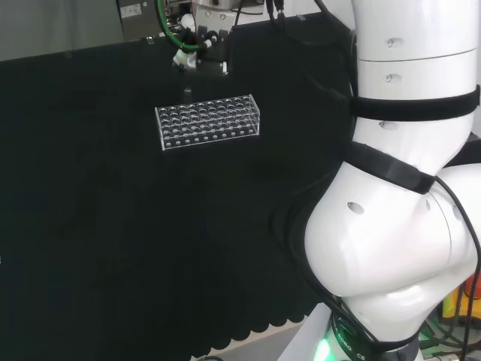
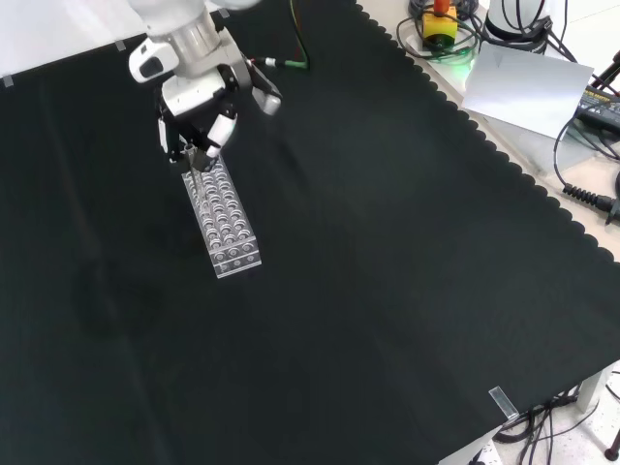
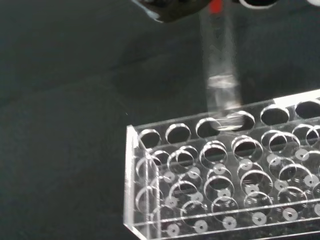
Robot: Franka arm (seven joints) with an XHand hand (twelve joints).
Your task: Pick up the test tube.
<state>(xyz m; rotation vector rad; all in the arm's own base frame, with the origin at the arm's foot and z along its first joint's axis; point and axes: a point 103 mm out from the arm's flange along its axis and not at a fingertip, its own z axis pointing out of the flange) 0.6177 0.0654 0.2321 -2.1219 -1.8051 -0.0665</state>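
The hand (image 2: pixel 199 121) fingers (image 2: pixel 221 129) pinch the test tube (image 3: pixel 221 80) upright (so it clears its hole) above the rack (image 2: pixel 226 221).

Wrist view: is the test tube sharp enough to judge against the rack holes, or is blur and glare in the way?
Wrist view: the test tube is blurred and see-through, while the rack is sharp, with bright glints on its hole rims. Front view: the hand pinches the tube above the rack's far end.

I count one clear rack (image 2: pixel 226 221) on my tabletop (image 2: pixel 387 291), and one test tube (image 3: pixel 221 75) above it. My one hand (image 2: pixel 199 111) is there too.
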